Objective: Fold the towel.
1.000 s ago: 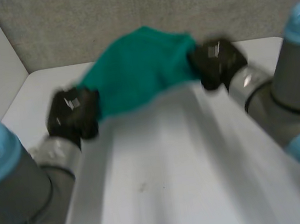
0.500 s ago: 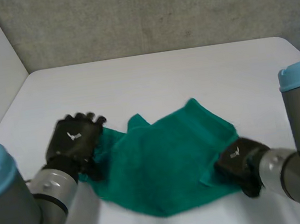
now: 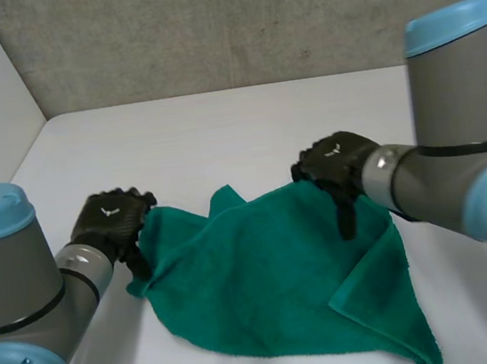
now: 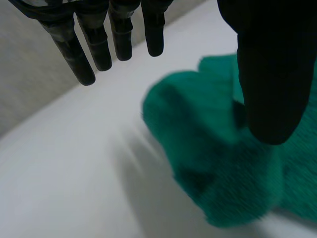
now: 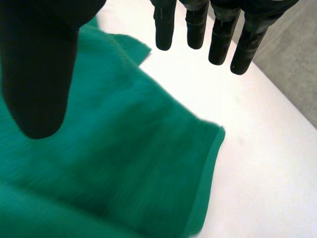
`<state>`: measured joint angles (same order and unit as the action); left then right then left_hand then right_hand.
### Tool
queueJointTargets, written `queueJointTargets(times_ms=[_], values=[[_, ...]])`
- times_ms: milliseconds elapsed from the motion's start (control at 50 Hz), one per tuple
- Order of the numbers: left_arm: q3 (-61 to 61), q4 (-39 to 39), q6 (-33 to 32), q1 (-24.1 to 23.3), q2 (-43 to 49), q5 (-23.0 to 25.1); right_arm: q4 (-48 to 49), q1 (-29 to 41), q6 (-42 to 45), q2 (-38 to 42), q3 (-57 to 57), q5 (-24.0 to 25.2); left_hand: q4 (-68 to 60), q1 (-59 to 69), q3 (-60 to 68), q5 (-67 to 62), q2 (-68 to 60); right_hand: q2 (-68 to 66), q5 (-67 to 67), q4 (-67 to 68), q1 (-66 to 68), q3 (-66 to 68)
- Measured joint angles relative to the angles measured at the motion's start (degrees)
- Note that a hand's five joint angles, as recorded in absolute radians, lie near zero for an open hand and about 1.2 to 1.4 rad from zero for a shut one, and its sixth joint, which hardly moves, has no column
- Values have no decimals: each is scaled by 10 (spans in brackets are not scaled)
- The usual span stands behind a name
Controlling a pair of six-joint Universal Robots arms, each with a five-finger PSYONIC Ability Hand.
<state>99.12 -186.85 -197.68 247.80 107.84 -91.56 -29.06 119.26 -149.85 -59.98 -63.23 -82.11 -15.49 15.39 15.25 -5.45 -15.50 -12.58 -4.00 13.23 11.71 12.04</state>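
Nearest the camera on the white surface (image 3: pixel 219 131), a green towel (image 3: pixel 265 278) lies rumpled and partly doubled over, one corner trailing toward the near right. At its left edge sits the left robot hand (image 3: pixel 112 219), fingers (image 4: pixel 99 44) straight and spread from the thumb (image 4: pixel 267 74), holding nothing. It seems just to touch the cloth, though that is hard to tell. Slightly farther back, the right robot hand (image 3: pixel 335 163) hangs over the towel's far right edge, likewise straight-fingered and wide, gripping nothing. Beyond the surface stands a grey wall (image 3: pixel 231 22).
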Motion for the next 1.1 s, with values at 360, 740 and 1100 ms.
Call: queueJointTargets(times_ms=[360,740,1100], values=[[36,92,42,34,10,5,63,42,-73,267,284,104,-125,126,123,-126,-121,-111,-99,116,95,127],[31,31,95,17,29,6,57,49,-157,334,335,151,-525,479,523,-496,-524,-151,-127,146,119,158],[17,-6,89,10,-67,8,60,56,-183,344,394,119,-527,479,527,-496,-527,-550,-509,548,435,554]])
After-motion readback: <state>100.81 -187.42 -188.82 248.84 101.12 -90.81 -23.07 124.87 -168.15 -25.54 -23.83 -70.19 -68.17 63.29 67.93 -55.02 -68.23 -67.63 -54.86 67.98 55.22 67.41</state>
